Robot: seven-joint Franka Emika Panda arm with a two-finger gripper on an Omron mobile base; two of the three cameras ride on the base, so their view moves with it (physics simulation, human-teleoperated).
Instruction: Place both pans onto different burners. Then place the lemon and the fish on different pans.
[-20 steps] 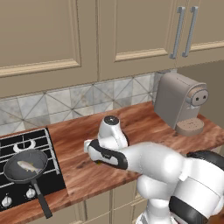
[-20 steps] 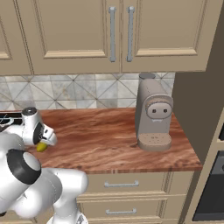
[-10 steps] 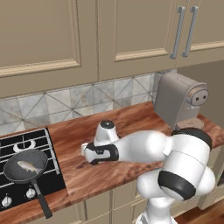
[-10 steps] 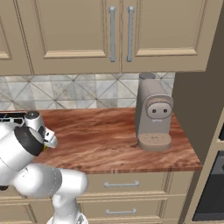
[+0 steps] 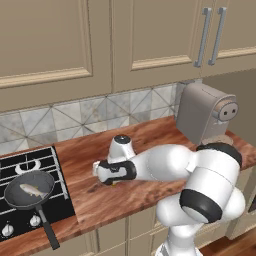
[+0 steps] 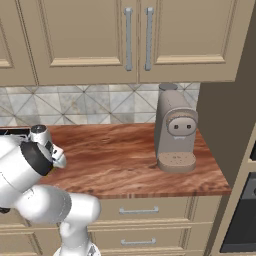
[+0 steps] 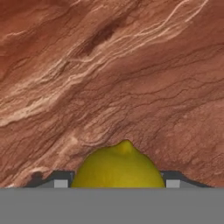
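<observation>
Just above the wooden counter [image 5: 150, 145], right of the hob [image 5: 30, 170], the lemon [image 7: 118, 166] is held between the fingers [image 7: 61, 182] of the gripper [image 5: 111, 181], which points straight down over it. Its pointed tip aims away across the wood grain, so the jaws flank its sides, pressing against the skin. One pan [image 5: 29, 190] sits on a front burner holding the fish [image 5: 31, 189], well to the left.
</observation>
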